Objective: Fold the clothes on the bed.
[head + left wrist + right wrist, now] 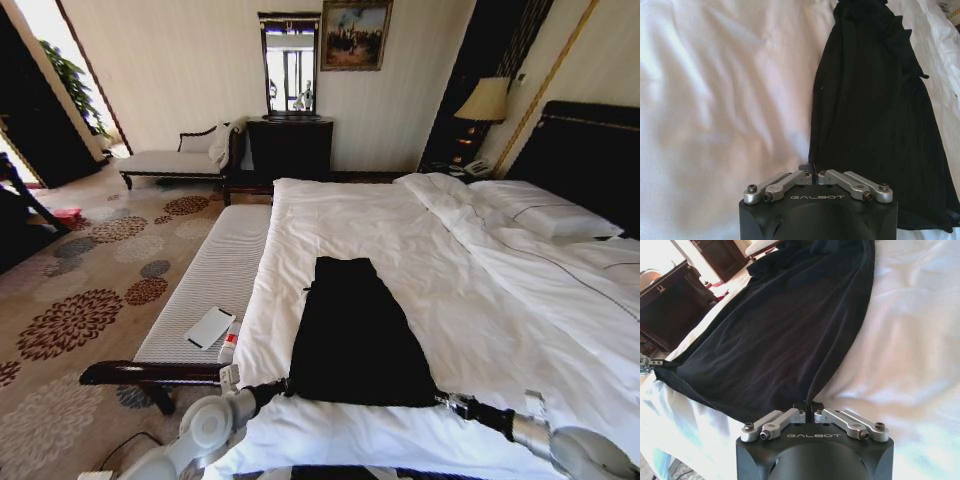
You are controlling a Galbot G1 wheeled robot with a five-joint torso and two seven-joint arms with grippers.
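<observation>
Black T-shirt (350, 335) flat on bed (480, 300); left gripper (812, 176) & right gripper (808, 407) each pinching a near corner.

Both arms reach low and forward; left gripper (811, 172) and right gripper (808, 405) each pinch a shirt (352, 335) corner.

Head camera looks down the bed (480, 280) — both wrist cameras sit close, sharing the clothes (875, 125).
</observation>
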